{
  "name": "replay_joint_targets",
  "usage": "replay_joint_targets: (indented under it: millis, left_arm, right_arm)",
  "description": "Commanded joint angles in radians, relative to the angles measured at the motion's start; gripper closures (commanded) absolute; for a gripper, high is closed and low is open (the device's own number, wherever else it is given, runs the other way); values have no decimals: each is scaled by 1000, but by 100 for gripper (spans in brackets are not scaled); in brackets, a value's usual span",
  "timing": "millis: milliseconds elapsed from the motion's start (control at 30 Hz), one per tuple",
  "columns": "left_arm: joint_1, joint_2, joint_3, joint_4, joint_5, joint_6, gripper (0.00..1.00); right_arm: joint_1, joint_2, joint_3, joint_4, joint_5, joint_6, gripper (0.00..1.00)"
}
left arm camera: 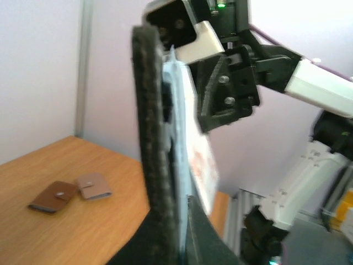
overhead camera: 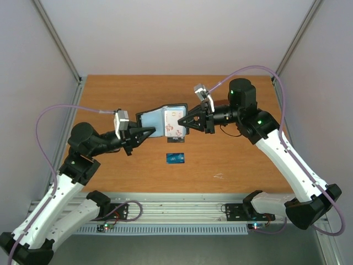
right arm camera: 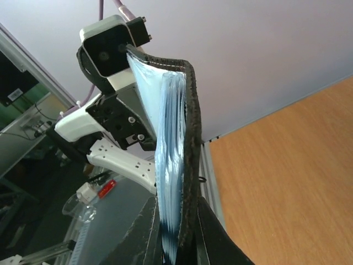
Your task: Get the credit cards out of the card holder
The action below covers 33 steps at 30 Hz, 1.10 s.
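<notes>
- Underneath, the wooden tabletop (overhead camera: pixel 110 99) carries only a few loose things.
- Left pincer (overhead camera: pixel 150 131) is clamped on the left end of the card holder (overhead camera: pixel 156 122), which stands edge-on between its fingers in the left wrist view.
- Right pincer (overhead camera: pixel 183 125) is closed on the opposite end, its fingers pressed on either side of the black cover and light blue lining.
- So the card holder hangs open in the air between both pincers, above the middle of the tabletop.
- A dark brown wallet (left arm camera: pixel 52 197) and a tan-pink wallet (left arm camera: pixel 92 186) lie just beside each other on the tabletop.
- A white credit card (overhead camera: pixel 175 126) with red print sits in the holder at the right pincer.
- A blue credit card (overhead camera: pixel 175 158) lies flat on the tabletop, nearer the near edge than the held holder.
</notes>
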Motion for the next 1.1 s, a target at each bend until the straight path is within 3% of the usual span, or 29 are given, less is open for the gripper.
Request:
replay_joint_targets:
  millis: [0,67,133,300,367,433,500,600,667,733,933,1067]
  left_arm:
    - [7,-18,-12,-37,-251,-31,82]
    - [9,-12,-16,-138,-446,-38,64]
    - [13,0,-15,-200,-571,-18,55]
    - [21,16,-15,-276,-794,63,49]
    - [29,11,-15,-251,-773,81,49]
    - [29,7,-14,-198,-596,109,55]
    - [29,15,-22,-126,-366,137,66]
    - [29,43,-55,14,-111,50,71]
    - [28,70,-76,83,-20,-40,69]
    - [28,92,-86,111,-5,-114,69]
    - [28,97,-84,119,-39,-145,67]
    - [28,97,-84,134,-24,-153,66]
  right_arm:
    - [-3,-19,18,-19,-7,-20,99]
    - [-3,-20,28,-71,66,-37,99]
    - [-4,-4,58,-179,203,-49,99]
    - [20,85,221,-500,768,17,99]
    - [78,105,266,-563,959,19,99]
    - [146,132,306,-605,1154,20,99]
    - [208,172,350,-639,1237,13,99]
    - [272,219,400,-634,1196,-28,99]
    - [288,212,390,-575,1076,-63,99]
    - [288,190,353,-496,945,-86,99]
    - [289,149,278,-375,666,-134,99]
    - [290,137,249,-343,556,-155,99]
